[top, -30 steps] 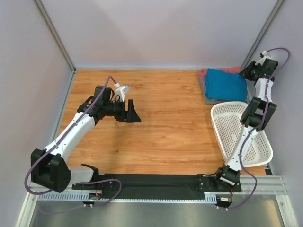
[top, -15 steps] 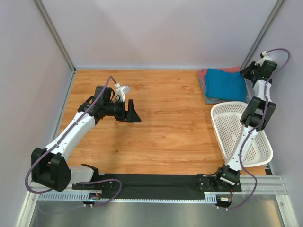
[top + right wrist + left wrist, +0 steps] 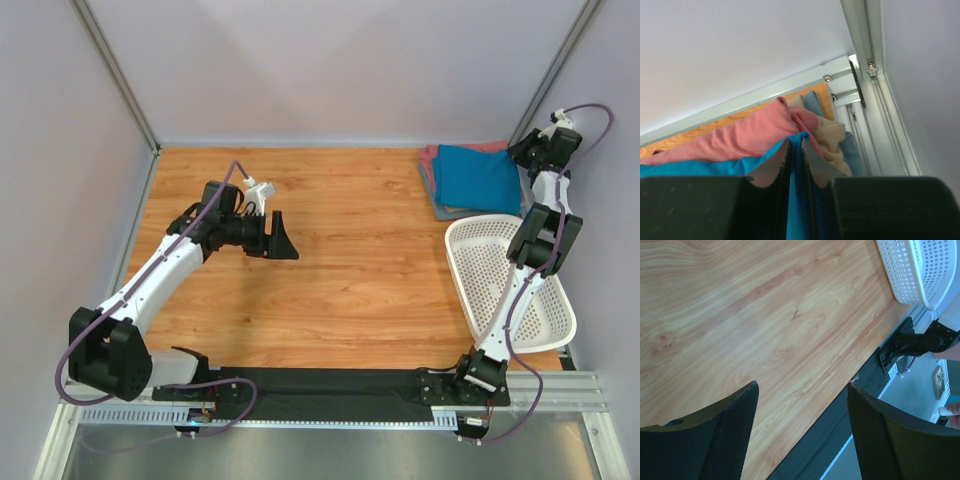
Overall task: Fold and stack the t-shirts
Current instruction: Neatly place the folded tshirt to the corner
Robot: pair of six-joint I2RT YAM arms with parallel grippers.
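Teal-blue t-shirt (image 3: 799, 210) cloth is nipped between the fingers of the right hand (image 3: 795, 145). The jaws are nearly together with a fold of the shirt in the gap, so that hand has hold of the top shirt at its right edge.

Outward from there, the rest of the shirt spreads left from the hand, toward the middle of the tabletop (image 3: 350, 270). It lies flat on top of the stack in the far right corner. The salmon-red t-shirt (image 3: 432, 157) shows under it along the far and left edges. A sliver of what looks like the grey-blue t-shirt (image 3: 437, 206) peeks out at the near left. The folded pile looks close to square from above, so I can't call a long axis.

The white basket (image 3: 452, 240) sits just on the near side of the stack, under the right arm.

The left hand (image 3: 275, 238) is spread wide and holds nothing. It hangs over bare wood on the left half, well apart from the shirts. The right arm is clearly the nearer one, and any tug or tidy would run leftward, away from the corner.
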